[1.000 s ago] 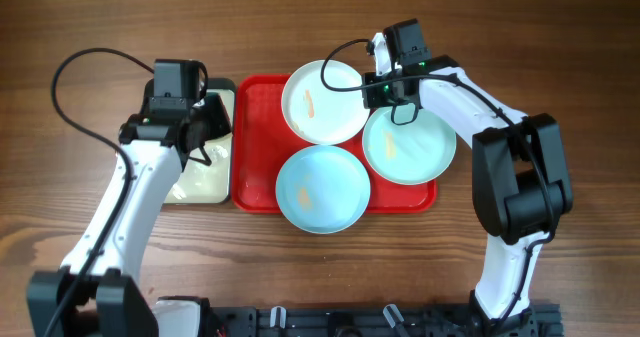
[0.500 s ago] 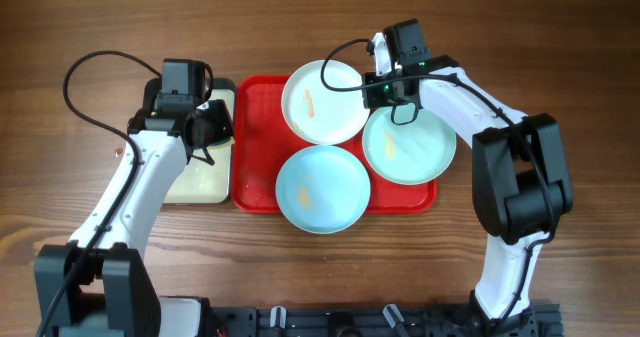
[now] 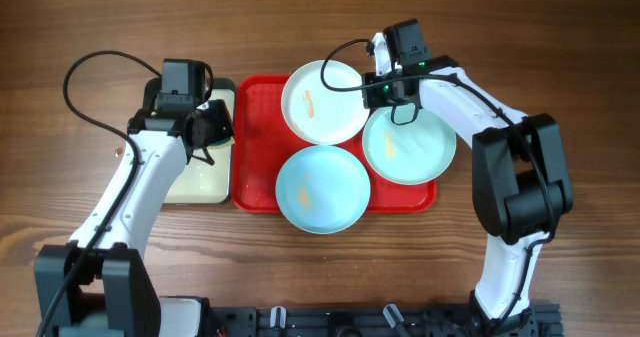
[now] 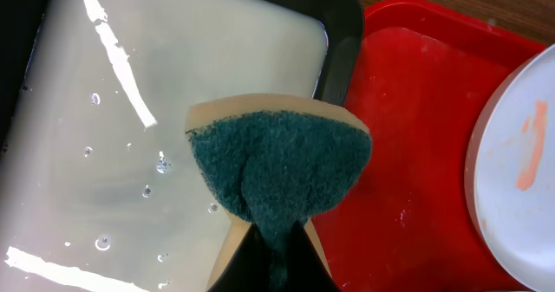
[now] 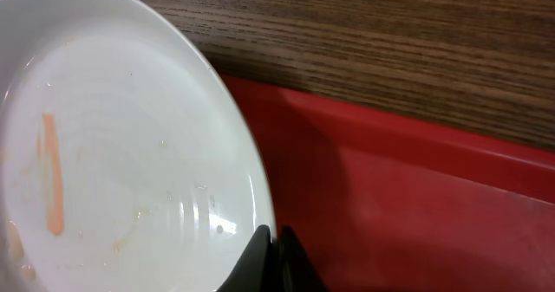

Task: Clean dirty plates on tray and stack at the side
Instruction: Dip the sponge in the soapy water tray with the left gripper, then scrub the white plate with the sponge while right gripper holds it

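Note:
The red tray (image 3: 255,147) holds three plates. The white plate (image 3: 322,102) at its far side carries an orange smear and also shows in the right wrist view (image 5: 113,153). Two aqua plates lie nearer: one at the front middle (image 3: 322,188), one at the right (image 3: 408,143). My right gripper (image 5: 276,240) is shut on the white plate's right rim. My left gripper (image 4: 276,257) is shut on a green and tan sponge (image 4: 279,166), held over the seam between the black tray and the red tray (image 4: 408,127).
A black-rimmed tray (image 3: 205,177) with milky liquid (image 4: 130,136) stands left of the red tray. Wooden table (image 3: 560,57) lies all around. Cables loop behind both arms.
My left arm moved the sponge slightly toward the red tray a second ago and has held still since. The right arm and the plates have not moved.

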